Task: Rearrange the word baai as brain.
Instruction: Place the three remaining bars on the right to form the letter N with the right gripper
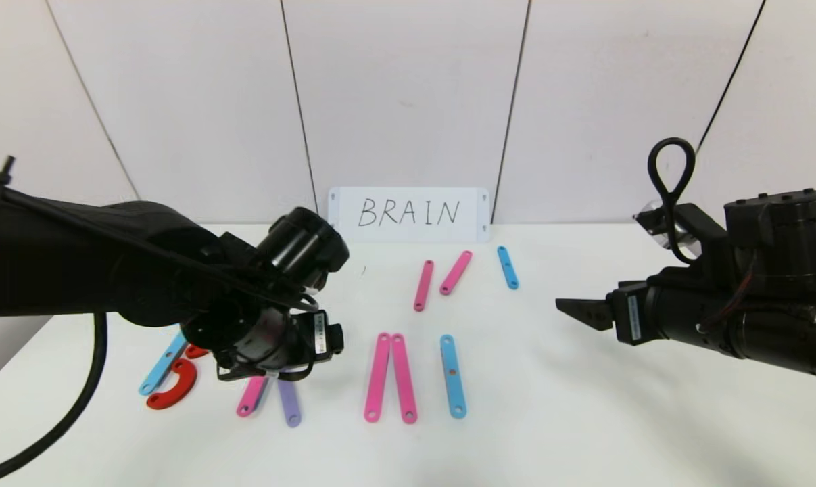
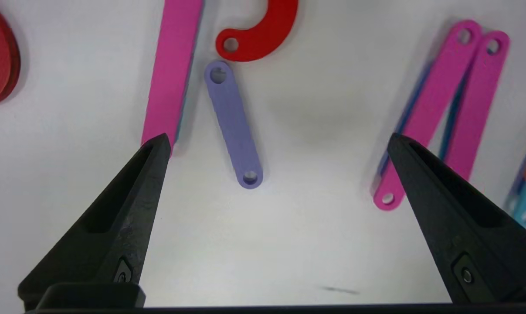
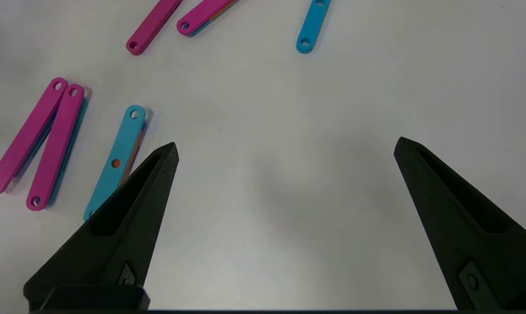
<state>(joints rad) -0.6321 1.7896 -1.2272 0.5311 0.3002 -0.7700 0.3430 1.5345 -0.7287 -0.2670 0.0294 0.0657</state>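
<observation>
The letters BRAI lie on the white table [image 1: 583, 419] as flat strips with holes: a blue strip [image 1: 163, 365] with two red half-rings [image 1: 174, 385], a pink strip [image 1: 252, 396] beside a purple strip [image 1: 289, 404], a pink pair [image 1: 391, 377], and a blue strip [image 1: 452, 375]. My left gripper [image 2: 278, 137] hangs open above the purple strip [image 2: 233, 124], holding nothing. One fingertip is over the pink strip's [image 2: 172, 69] end. A red half-ring [image 2: 263, 32] touches the purple strip's far end. My right gripper [image 3: 286, 144] is open and empty over bare table at the right.
A white card [image 1: 409, 214] with handwritten BRAIN leans on the back wall. Two shorter pink strips [image 1: 441, 277] and a small blue strip [image 1: 508, 267] lie behind the row. The left arm [image 1: 110, 264] covers part of the left letters.
</observation>
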